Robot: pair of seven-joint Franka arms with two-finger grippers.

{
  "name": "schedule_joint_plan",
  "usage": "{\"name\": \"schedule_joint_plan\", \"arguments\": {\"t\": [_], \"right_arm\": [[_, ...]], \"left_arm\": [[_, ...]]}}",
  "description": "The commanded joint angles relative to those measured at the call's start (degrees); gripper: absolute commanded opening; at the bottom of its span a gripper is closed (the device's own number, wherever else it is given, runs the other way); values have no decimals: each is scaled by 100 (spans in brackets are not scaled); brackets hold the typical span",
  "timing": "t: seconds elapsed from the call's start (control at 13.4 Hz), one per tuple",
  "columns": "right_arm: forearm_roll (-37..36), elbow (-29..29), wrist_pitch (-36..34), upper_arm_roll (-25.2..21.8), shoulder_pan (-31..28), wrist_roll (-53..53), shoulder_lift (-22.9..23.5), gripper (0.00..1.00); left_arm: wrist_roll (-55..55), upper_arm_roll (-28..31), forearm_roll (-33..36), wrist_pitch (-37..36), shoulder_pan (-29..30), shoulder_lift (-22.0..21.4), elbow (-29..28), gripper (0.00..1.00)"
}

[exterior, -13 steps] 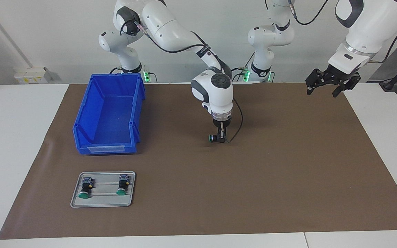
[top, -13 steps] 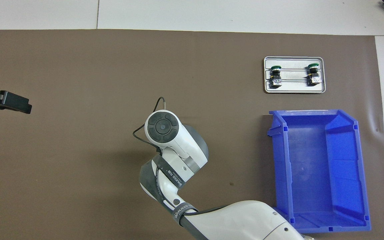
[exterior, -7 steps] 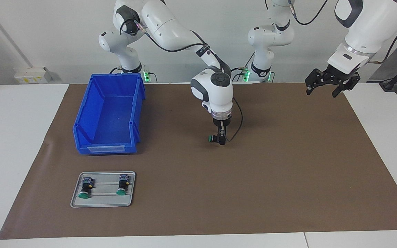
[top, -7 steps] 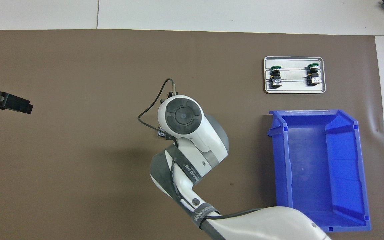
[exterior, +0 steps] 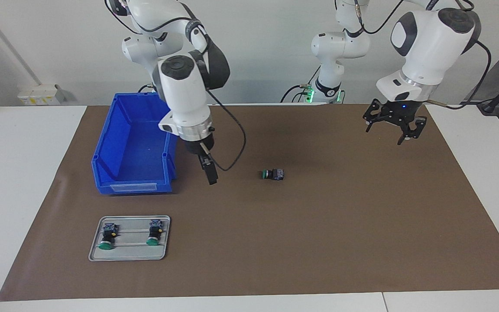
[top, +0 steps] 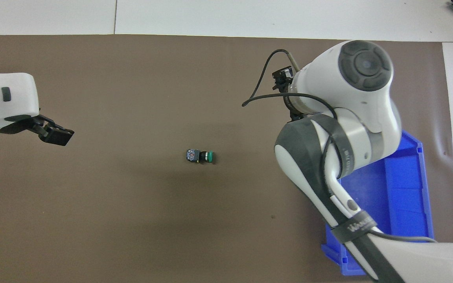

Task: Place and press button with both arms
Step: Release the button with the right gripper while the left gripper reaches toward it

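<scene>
The green button (exterior: 273,174) lies on its side on the brown mat (exterior: 319,242), in the middle of the surface, with nothing touching it. Its green cap points toward the right arm's end, where the blue bin (exterior: 137,145) sits. So the placing part looks done. The pressing part is not done yet.

The right hand (exterior: 209,172) is up in the air over the mat, just beside the blue bin, and it holds nothing. It is seen from the side, and its fingers are wide open. The left hand (exterior: 389,125) hangs in the air over the mat at the left arm's end. Its fingers are spread apart and it holds nothing too.

Two more green buttons (exterior: 130,234) rest on the small grey tray (exterior: 128,256), which lies farther from the robots than the bin. They look untouched.

What is left, I think, is for the hands to come to the button and push its cap in.
</scene>
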Motion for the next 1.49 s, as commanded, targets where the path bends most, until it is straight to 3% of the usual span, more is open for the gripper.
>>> {"name": "schedule_joint_plan", "arguments": {"t": [0.0,0.3,0.45,0.52,0.67,0.9,1.42], "right_arm": [[-80,-220,-257,99,-720,-2019,-388,100],[-80,-193,-890,90,-1828,-5527,-757,100],[-80,-132,-1233,81,-2171,-6384,-915,100],[-80,-114,-1470,55,-2260,-6657,-1038,100],[-80,-114,-1813,37,-2331,-6914,-1206,100],[-89,-132,-1859,46,-2270,-6915,-1215,100],[-537,-106,-1928,99,-2164,-7196,-1215,100]], "left_arm": [[650,66,-53,765,-521,198,-220,100],[2618,67,-61,1223,-875,674,-220,98],[2700,58,-61,1670,-1102,876,-281,86],[2709,49,-148,1785,-1155,903,-377,87],[2971,49,-709,1848,-1383,1122,-378,87],[2973,58,-747,1996,-1839,1385,-422,79],[2287,66,-747,3149,-2439,2133,-703,80]]}}
